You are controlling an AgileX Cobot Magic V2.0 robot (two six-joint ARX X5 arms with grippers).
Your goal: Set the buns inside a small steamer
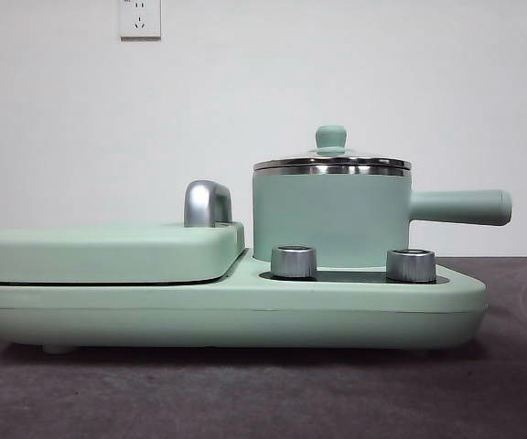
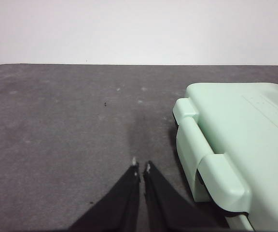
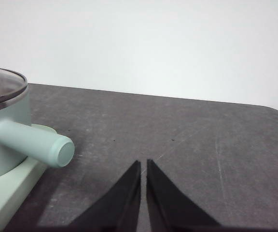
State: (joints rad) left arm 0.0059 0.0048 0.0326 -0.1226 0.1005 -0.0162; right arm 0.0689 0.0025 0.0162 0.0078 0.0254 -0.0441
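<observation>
The small steamer (image 1: 331,215) is a mint-green pot with a steel rim and a glass lid with a green knob. It stands on the right half of a mint-green cooker base (image 1: 227,315), its straight handle (image 1: 460,207) pointing right. The right wrist view shows the steamer (image 3: 1,130) with its lid on. No buns are in view. My left gripper (image 2: 141,167) is shut and holds nothing, over dark table beside the closed grill plate (image 2: 245,140). Shut and holding nothing as well, my right gripper (image 3: 143,163) hovers over the table near the pot handle (image 3: 33,142).
A flat grill plate (image 1: 108,251) with a chrome handle (image 1: 207,203) lies shut on the base's left half. Two steel knobs (image 1: 294,262) sit in front of the pot. The dark table (image 1: 263,393) runs to a white wall with sockets (image 1: 140,18).
</observation>
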